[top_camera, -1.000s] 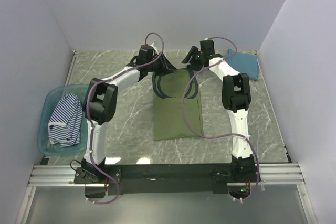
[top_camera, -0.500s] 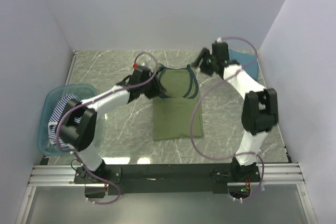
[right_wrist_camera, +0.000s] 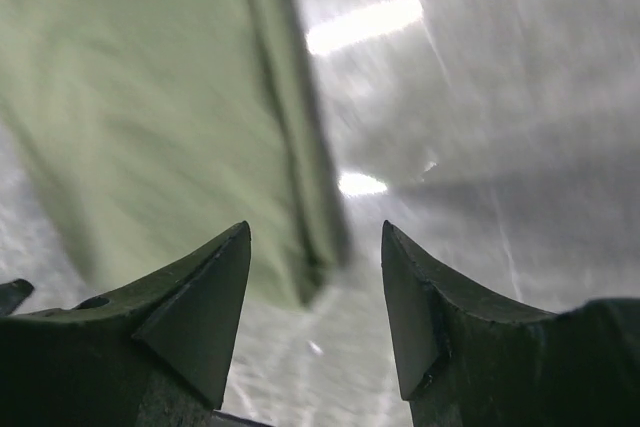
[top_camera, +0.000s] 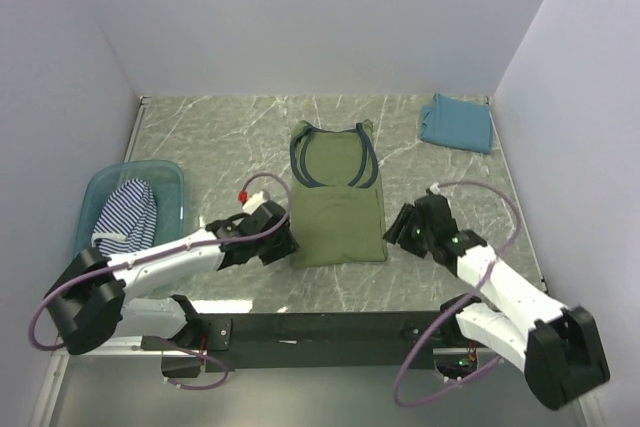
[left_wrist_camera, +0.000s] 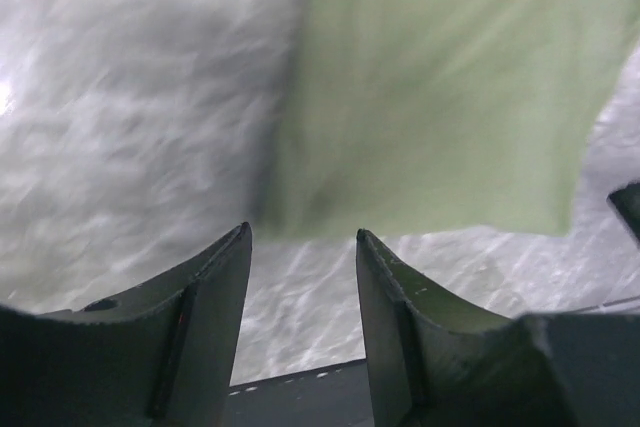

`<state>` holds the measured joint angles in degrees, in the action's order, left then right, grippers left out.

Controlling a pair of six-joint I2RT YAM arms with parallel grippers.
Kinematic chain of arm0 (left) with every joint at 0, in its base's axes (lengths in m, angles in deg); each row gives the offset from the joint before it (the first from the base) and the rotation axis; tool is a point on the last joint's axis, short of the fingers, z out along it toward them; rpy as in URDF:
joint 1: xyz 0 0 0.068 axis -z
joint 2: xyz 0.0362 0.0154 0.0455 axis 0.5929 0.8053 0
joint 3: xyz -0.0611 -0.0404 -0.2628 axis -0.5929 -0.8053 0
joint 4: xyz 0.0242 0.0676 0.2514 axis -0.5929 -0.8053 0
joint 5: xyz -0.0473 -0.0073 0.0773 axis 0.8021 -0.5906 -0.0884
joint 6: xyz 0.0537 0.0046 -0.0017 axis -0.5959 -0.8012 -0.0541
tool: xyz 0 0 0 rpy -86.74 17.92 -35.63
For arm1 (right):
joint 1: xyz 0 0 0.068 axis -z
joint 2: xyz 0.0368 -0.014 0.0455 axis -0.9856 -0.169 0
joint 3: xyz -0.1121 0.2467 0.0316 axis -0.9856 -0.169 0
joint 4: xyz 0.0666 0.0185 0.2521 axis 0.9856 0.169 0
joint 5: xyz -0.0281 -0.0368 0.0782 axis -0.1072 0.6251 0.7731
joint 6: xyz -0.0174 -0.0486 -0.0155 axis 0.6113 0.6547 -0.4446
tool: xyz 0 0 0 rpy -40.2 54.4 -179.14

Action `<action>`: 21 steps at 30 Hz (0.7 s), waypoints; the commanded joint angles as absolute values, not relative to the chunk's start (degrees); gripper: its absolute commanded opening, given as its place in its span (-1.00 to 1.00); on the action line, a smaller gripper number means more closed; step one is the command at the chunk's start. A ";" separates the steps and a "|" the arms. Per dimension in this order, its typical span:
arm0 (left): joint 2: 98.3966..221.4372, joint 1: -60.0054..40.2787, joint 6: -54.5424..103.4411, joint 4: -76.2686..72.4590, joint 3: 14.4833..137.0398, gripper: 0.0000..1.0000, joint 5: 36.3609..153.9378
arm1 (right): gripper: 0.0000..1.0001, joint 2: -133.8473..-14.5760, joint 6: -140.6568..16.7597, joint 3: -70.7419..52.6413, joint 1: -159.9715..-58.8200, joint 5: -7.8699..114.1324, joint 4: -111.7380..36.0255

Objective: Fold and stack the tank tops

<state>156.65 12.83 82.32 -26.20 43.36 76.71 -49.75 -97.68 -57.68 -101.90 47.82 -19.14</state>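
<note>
Both arms have pulled back from the strap end to the near hem of the olive top, flat mid counter. At its near corners: left claw, right claw, both part open, empty. Suggests a crosswise fold next. Teal top far right; striped top in tub.

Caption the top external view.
Left gripper and right gripper, open, flank the near corners of the olive tank top; teal top far right, striped top in tub.

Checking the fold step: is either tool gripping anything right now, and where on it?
Nothing is held. The left tool and right tool are both open and empty, by the near corners of the olive-green cloth tank top.
</note>
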 commanded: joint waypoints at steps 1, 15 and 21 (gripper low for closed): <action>153.33 15.13 89.15 -26.69 38.85 0.04 73.44 | 0.23 -42.73 -101.79 -63.14 -103.73 45.93 -17.80; 155.17 16.90 93.64 -13.85 31.28 0.10 76.34 | 0.24 -36.55 -107.60 -71.23 -104.97 49.53 -24.03; 158.68 16.90 96.62 -14.99 30.93 0.03 75.02 | 0.23 -39.53 -108.65 -72.29 -106.46 50.41 -27.63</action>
<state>156.34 16.67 94.06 -14.47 31.56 76.45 -38.65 -107.25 -70.95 -105.33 50.11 -24.10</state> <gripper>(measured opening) 0.517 0.615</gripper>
